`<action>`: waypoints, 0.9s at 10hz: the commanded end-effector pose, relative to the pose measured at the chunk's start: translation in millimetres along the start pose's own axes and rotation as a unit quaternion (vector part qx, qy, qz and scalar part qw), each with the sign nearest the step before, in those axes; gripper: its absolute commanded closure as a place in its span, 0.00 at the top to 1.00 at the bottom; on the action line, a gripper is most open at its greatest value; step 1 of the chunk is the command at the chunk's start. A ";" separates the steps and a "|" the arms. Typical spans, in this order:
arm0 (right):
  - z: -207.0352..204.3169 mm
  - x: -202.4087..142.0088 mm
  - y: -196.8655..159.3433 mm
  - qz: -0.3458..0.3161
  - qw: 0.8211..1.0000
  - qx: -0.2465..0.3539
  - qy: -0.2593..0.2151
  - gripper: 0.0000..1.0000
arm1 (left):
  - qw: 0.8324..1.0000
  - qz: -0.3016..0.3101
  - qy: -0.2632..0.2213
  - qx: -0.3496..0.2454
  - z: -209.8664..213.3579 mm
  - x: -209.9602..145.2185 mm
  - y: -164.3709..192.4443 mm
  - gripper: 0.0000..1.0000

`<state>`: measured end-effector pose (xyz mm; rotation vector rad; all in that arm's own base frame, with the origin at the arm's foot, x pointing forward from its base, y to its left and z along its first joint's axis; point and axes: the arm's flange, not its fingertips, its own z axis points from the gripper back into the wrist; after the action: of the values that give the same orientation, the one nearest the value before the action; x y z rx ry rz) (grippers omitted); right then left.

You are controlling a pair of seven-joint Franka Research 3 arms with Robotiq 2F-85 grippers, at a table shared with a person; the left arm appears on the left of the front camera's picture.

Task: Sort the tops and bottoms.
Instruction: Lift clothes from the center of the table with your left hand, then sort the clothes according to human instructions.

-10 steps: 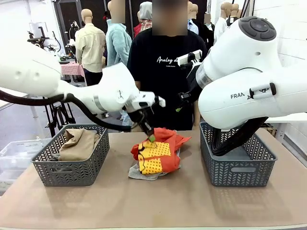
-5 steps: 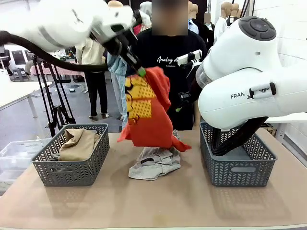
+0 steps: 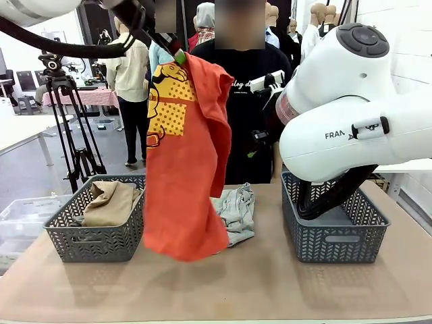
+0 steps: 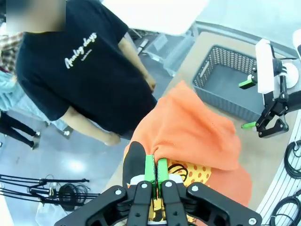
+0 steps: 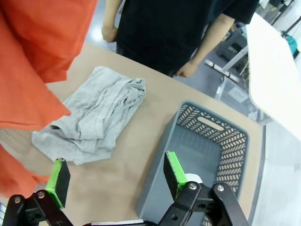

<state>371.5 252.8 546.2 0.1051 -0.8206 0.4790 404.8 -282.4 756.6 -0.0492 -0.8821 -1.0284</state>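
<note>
Orange-red garment (image 3: pixel 185 169) hangs lengthwise from the left gripper (image 4: pixel 156 162), which is clamped on its top edge high above the surface (image 3: pixel 223 290). Its hem dangles nearer the left basket (image 3: pixel 101 239). The right gripper (image 5: pixel 113 174) stands apart, empty, by the right basket (image 3: pixel 337 239).

Black T-shirt (image 4: pixel 80 70) on person: white script "Analog days" in left wrist view; front view shows only "log d". Right arm (image 3: pixel 337 101) casing: "FRAN", rest hidden.

One orange-red garment (image 3: pixel 185 175), one light grey garment (image 3: pixel 237 210), one tan garment (image 3: pixel 111 202), two baskets (image 3: pixel 101 244) (image 3: pixel 334 244), two grippers (image 4: pixel 156 169) (image 5: pixel 114 165) show.
</note>
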 end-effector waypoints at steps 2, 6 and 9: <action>-1.8 -3.1 -0.3 0.001 1.000 0.004 -0.004 1.00 | 1.000 -0.017 -0.001 0.000 -10.6 1.9 -9.5 0.00; -1.8 -3.1 -0.3 0.001 1.000 0.004 -0.004 1.00 | 1.000 -0.017 -0.001 0.000 -10.6 1.9 -9.5 0.00; -1.8 -3.1 -0.3 0.001 1.000 0.004 -0.004 1.00 | 1.000 -0.017 -0.001 0.000 -10.6 1.9 -9.5 0.00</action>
<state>371.5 252.8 546.2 0.1051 -0.8206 0.4791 407.0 -296.5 744.0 -0.0534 -0.8613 -1.0595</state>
